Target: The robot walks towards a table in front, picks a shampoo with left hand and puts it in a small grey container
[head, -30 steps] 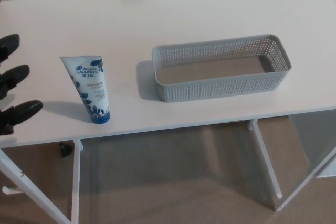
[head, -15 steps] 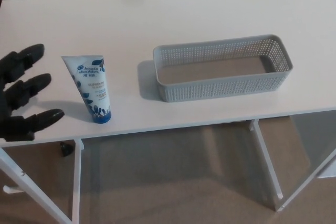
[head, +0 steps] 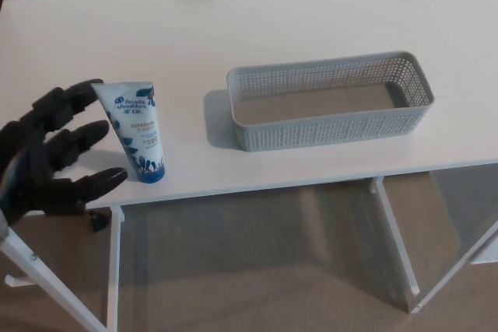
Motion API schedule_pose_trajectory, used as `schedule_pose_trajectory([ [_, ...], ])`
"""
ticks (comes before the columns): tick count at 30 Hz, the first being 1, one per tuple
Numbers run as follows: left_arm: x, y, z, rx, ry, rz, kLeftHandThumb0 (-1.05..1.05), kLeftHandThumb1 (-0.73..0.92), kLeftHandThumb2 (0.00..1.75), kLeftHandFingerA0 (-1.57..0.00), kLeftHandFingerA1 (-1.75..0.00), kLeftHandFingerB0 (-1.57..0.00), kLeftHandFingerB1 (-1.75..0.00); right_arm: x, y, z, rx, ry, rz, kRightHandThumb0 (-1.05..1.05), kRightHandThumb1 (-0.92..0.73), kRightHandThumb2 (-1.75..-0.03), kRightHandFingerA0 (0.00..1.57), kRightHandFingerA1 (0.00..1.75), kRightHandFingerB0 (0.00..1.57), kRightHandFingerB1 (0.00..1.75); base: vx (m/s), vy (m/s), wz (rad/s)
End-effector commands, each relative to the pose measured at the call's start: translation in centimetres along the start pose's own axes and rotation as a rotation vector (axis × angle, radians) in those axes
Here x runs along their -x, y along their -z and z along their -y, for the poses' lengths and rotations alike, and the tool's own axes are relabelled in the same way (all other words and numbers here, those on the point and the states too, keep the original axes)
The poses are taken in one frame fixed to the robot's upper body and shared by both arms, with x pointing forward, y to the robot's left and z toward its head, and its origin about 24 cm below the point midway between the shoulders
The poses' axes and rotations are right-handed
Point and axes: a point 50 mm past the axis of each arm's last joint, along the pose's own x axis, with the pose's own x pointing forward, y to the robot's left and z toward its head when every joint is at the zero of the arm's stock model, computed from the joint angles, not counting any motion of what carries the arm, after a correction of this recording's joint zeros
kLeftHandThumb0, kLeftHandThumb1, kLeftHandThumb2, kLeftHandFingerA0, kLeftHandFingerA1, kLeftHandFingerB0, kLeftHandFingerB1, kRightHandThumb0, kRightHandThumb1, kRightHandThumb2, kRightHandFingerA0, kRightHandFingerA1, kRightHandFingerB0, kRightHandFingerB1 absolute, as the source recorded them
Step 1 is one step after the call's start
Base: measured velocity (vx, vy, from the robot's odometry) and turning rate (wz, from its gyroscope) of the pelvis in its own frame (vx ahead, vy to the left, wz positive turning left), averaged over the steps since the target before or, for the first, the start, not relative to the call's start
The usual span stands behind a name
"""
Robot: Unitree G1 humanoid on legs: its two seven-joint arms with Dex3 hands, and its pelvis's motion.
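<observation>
Your left hand point(head: 48, 157) is open, fingers spread, right beside the shampoo point(head: 137, 131), top fingertip just about touching it. Shampoo's standing cap-down near the bench point(head: 233, 21) front edge, and the empty grey container point(head: 327, 126) sits off to its right.

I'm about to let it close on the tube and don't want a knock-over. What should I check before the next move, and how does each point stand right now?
1. Shampoo tube upright on its cap, near the front edge of the table: ok.
2. Left hand open, fingers spread: ok.
3. Fingers around the tube: not ok; the hand is beside it, on its left.
4. Top fingertip touching the tube: cannot tell.
5. Grey container empty and ready to receive: ok.
6. Tabletop between tube and container free of other things: ok.
</observation>
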Motion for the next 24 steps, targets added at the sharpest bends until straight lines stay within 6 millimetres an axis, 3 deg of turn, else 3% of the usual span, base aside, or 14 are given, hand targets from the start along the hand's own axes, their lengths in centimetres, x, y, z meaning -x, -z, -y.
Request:
schedule_pose_trajectory([
  [1,-0.2,0.1,-0.1,0.116,-0.016,-0.044,-0.22,0.29,0.82,0.0,-0.48,0.0,-0.48,0.1,0.0,0.3,0.013,0.006,0.014,-0.25,-0.64,-0.59,0.64,0.47,0.42,0.38,0.0,0.0,0.0],
  [12,-0.6,0.2,-0.2,0.202,-0.021,-0.075,-0.24,0.29,0.83,0.0,-0.47,0.0,-0.48,0.0,-0.3,0.1,0.012,0.004,0.026,-0.22,-0.64,-0.59,0.62,0.48,0.43,0.39,0.0,0.0,0.0],
  [14,-0.7,0.4,-0.2,0.231,-0.014,-0.076,-0.24,0.3,0.83,0.0,-0.48,0.0,-0.48,0.0,-0.4,0.0,0.006,0.006,0.027,-0.23,-0.64,-0.59,0.67,0.49,0.44,0.39,0.0,0.0,0.0],
  [24,-1.3,0.1,0.0,0.259,-0.012,-0.083,-0.23,0.28,0.82,0.0,-0.47,0.0,-0.48,-0.1,-0.6,-0.2,-0.005,-0.013,0.037,-0.23,-0.66,-0.59,0.59,0.47,0.43,0.39,0.0,0.0,0.0],
])
